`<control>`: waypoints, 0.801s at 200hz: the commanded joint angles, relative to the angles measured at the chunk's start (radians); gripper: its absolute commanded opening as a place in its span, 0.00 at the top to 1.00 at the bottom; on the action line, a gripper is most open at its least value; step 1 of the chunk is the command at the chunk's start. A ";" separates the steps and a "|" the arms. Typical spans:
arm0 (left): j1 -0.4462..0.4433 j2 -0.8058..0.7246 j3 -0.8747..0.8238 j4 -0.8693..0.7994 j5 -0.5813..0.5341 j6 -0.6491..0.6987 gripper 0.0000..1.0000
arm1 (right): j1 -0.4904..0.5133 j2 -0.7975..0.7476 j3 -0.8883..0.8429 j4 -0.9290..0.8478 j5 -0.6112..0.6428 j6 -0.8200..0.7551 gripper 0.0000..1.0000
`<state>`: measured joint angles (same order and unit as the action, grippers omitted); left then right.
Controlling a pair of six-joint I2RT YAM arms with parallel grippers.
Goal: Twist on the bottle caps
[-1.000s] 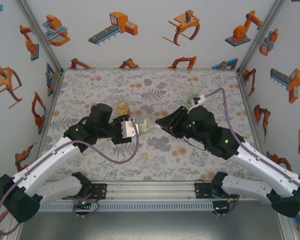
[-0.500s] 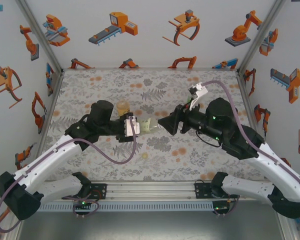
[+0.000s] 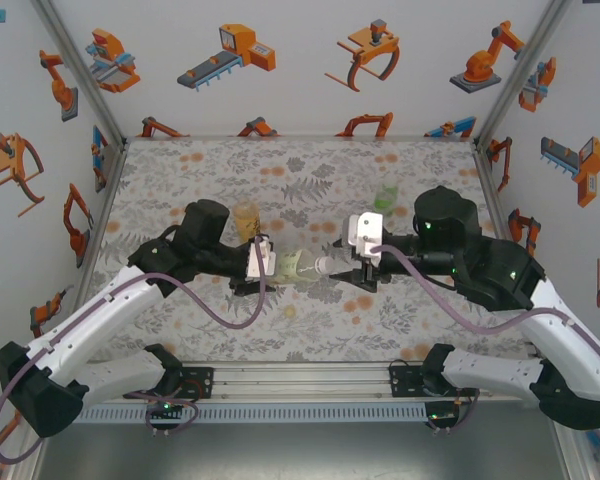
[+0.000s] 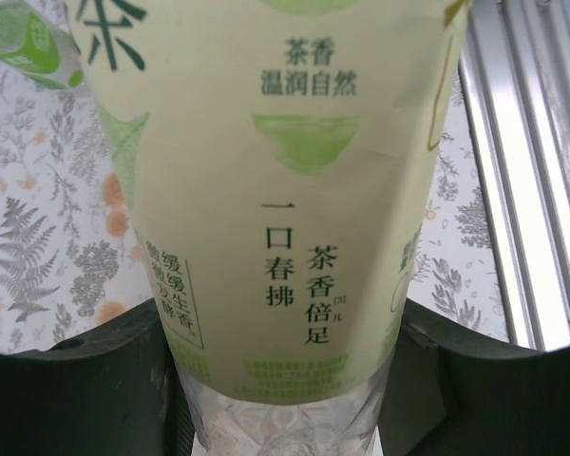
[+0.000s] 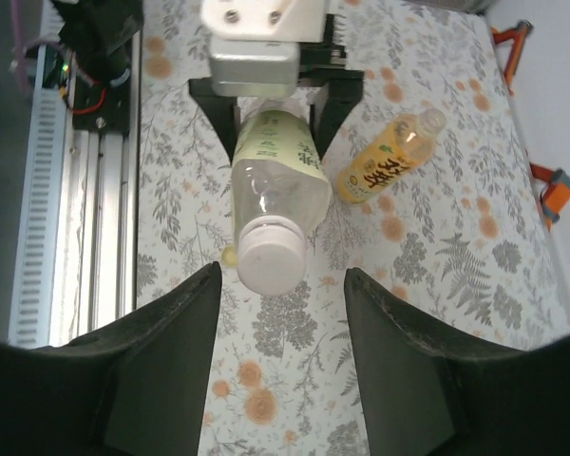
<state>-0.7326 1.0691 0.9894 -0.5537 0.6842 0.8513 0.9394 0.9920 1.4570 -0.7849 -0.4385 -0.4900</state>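
- My right claw (image 5: 281, 285) is released: its two fingers stand apart on either side of the white cap (image 5: 271, 264), with a gap on each side and nothing gripped.
- That cap sits on the neck of the tea bottle (image 5: 275, 180). I cannot tell how far it is threaded on.
- It looks small, hard and smooth, so I judge it could slip. I would pinch it squarely across its side wall, not by the top edge.
- A pale yellow cap (image 5: 230, 255) lies loose on the floral table (image 5: 437, 285), just beside the white one.
- The tea bottle lies level above the table, its cap end toward my right claw. It looks thin-walled and light, likely to dent or twist if squeezed hard.
- My left claw (image 4: 285, 380) is clenched on its labelled body, which is the stiffer place to brace against turning.
- Farther off, the amber bottle (image 5: 388, 163) stands upright with an open neck.
- The green bottle (image 3: 385, 197) is farthest back.
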 commanded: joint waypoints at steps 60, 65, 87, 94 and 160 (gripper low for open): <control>-0.008 0.000 0.053 -0.039 0.070 0.012 1.00 | 0.007 0.001 -0.030 0.031 -0.089 -0.116 0.54; -0.008 0.000 0.053 -0.039 0.071 0.010 1.00 | 0.007 0.001 -0.030 0.033 -0.091 -0.115 0.54; -0.010 -0.001 0.051 -0.039 0.075 0.010 1.00 | 0.008 -0.001 -0.035 0.040 -0.090 -0.113 0.57; -0.010 -0.001 0.051 -0.039 0.072 0.007 1.00 | 0.009 -0.002 -0.037 0.047 -0.089 -0.112 0.58; -0.014 -0.008 0.051 -0.039 0.071 0.008 1.00 | 0.009 0.005 -0.041 0.057 -0.089 -0.096 0.65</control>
<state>-0.7399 1.0695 1.0080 -0.5770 0.7185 0.8505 0.9405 0.9966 1.4261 -0.7567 -0.5167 -0.5880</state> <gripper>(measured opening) 0.565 0.388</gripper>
